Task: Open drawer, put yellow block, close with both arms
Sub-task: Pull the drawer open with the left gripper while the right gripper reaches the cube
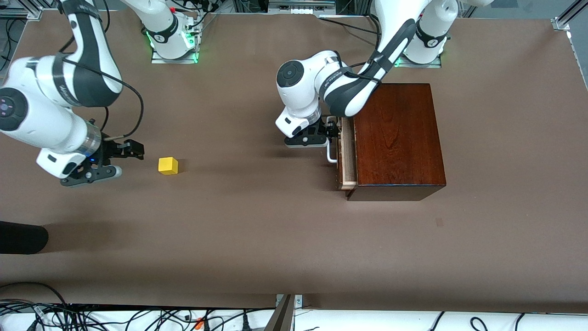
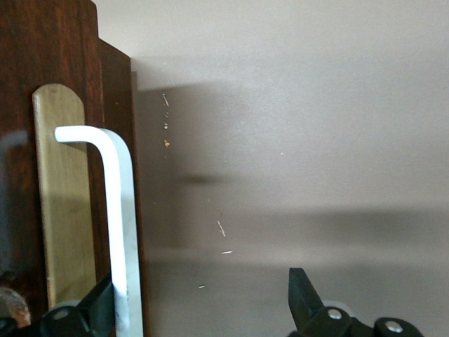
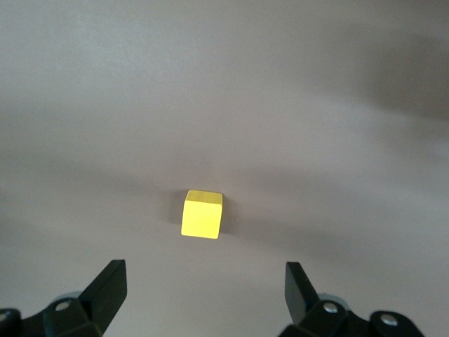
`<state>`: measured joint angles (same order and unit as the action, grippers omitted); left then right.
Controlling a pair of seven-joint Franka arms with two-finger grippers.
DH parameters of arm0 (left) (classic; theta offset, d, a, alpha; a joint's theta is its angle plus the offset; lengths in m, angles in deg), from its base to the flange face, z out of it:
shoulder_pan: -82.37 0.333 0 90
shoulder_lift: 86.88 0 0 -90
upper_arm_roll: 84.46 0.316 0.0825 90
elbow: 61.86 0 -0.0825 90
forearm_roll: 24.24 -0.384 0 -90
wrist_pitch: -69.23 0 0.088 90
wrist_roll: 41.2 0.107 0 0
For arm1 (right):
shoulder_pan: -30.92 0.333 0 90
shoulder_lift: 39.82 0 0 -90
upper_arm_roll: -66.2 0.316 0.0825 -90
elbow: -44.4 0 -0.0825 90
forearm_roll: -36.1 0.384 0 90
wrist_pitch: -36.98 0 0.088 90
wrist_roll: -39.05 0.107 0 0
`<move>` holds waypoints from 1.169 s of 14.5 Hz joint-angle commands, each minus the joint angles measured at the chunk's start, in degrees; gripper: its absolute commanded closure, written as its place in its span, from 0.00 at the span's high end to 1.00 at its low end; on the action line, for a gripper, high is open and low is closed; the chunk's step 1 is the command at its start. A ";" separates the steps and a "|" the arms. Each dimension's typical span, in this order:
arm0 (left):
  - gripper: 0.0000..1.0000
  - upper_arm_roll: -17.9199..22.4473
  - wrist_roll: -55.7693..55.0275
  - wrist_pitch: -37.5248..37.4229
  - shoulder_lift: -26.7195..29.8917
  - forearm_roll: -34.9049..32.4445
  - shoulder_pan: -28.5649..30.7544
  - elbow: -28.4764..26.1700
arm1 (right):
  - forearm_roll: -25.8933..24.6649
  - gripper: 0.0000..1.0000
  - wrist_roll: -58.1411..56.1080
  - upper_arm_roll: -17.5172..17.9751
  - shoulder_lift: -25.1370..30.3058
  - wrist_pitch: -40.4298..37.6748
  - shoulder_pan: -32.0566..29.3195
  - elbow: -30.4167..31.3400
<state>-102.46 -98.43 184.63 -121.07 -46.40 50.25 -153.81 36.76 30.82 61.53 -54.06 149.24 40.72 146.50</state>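
Observation:
The dark reddish-brown wooden box [image 1: 399,138] stands toward the left arm's end of the table. Its drawer [image 1: 347,156] is out a little, showing a pale strip, and its white handle [image 1: 331,156] faces the middle of the table. My left gripper [image 1: 331,129] is open at the handle. In the left wrist view [image 2: 200,302] the white bar [image 2: 119,232] stands between the jaws, close against one finger [image 2: 98,309]. The yellow block [image 1: 168,165] lies on the table toward the right arm's end. My right gripper [image 1: 127,162] is open and empty high above the table; the block [image 3: 202,214] sits ahead of the fingertips [image 3: 203,289].
The brown table [image 1: 257,230] stretches wide between block and box. A black object [image 1: 23,236] juts in from the left side of the front view, at the right arm's end. Cables [image 1: 92,317] run below the near edge.

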 commanded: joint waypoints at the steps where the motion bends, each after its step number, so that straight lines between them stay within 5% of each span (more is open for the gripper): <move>1: 1.00 -0.63 -2.96 1.59 -2.37 2.83 -2.86 3.44 | 2.75 1.00 -0.91 0.37 1.67 5.58 -0.23 6.33; 8: 1.00 -0.63 -5.43 2.47 -5.36 3.00 -5.41 7.47 | 2.85 1.00 -1.44 0.72 0.88 24.66 -0.14 20.76; 17: 1.00 -0.63 -5.78 2.47 -7.65 4.23 -7.96 12.75 | 3.29 1.00 -1.35 0.81 -5.27 31.17 -0.14 21.56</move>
<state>-101.43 -101.69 184.91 -125.33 -46.38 46.01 -147.10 38.62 30.80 61.99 -57.94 178.06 40.78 167.77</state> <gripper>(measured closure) 0.000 0.000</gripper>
